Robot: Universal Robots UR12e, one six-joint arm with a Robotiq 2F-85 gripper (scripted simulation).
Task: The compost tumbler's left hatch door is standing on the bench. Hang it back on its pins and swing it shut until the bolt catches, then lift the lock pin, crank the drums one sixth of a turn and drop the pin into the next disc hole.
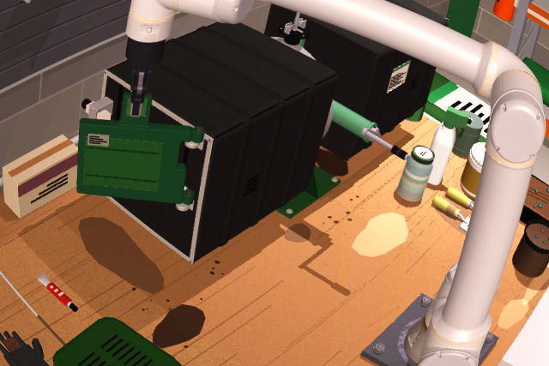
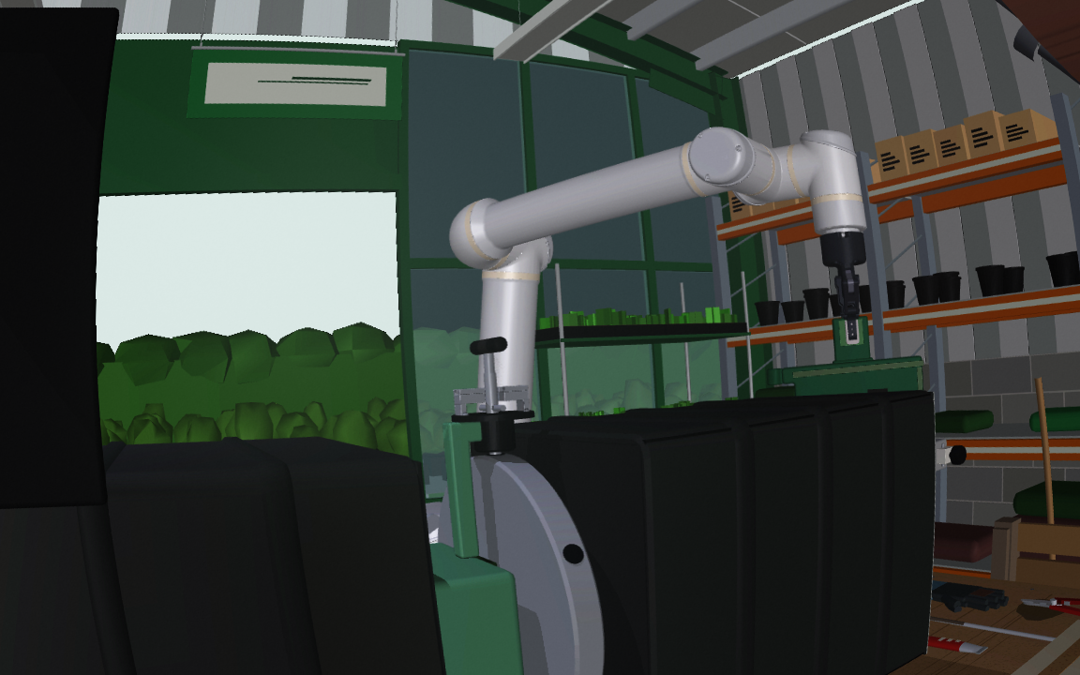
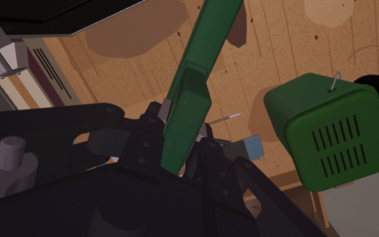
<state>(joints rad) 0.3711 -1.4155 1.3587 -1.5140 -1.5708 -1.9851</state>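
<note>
My gripper [image 1: 138, 103] points straight down at the left end of the black compost drum [image 1: 248, 123]. Below it hangs the green hatch door [image 1: 128, 162], upright and swung open, clear of the bench. The door's two hinge lugs [image 1: 198, 131] sit at the drum's pale hinge pins [image 1: 185, 206] on the frame's near edge. A grey bolt keeper [image 1: 98, 107] juts from the frame's far side. The lock pin [image 2: 490, 378] with its black T-handle stands above the grey index disc [image 2: 544, 554]. The green crank arm [image 1: 354, 120] sticks out toward the bottles. The gripper [image 3: 182, 123] is closed on the door's top handle tab [image 3: 189, 118].
The open drum frame [image 1: 199, 202] stands just right of the door. A cardboard box [image 1: 40, 174] sits to its left by the wall. A green vented crate [image 1: 111, 344], a red-and-white tube [image 1: 56, 292] and dark soil patches lie on the near bench. Bottles [image 1: 414, 171] cluster by the crank.
</note>
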